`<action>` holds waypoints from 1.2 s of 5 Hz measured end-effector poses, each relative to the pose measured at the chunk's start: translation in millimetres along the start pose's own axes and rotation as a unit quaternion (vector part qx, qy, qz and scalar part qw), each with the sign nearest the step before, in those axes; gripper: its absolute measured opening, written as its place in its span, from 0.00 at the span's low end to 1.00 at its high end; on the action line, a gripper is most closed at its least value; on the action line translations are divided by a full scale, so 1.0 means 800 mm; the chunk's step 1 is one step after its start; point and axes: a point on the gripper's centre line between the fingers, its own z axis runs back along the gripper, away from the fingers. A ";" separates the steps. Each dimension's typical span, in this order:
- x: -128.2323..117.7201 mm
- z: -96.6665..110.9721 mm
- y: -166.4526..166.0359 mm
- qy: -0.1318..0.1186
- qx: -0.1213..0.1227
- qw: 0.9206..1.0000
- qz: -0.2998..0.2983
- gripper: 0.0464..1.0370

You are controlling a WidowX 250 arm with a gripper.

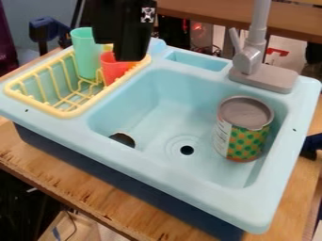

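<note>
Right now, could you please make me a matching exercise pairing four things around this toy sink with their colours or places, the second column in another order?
Column one:
1. Can
2. Green cup
3. Faucet
4. End effector

Column two:
A. grey, on the sink's far rim
B. black, nearest the red cup
C. inside the basin
D. in the yellow rack

Pairs: 1-C, 2-D, 3-A, 4-B

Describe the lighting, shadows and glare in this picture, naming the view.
Camera view: soft light on the pale blue sink, no harsh glare; its dark blue base looks shaded; the black end effector is nearly a silhouette, its surface detail hard to make out.
</note>
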 end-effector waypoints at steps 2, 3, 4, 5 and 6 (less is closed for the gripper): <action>0.034 -0.019 -0.026 -0.031 -0.010 0.999 0.020 0.97; 0.063 -0.031 -0.049 -0.057 -0.017 0.998 -0.010 0.97; 0.096 -0.058 -0.069 -0.055 -0.042 0.997 -0.038 0.97; 0.122 -0.061 -0.069 -0.077 -0.047 0.996 -0.026 0.97; 0.146 -0.065 -0.071 -0.079 -0.034 0.996 -0.016 0.97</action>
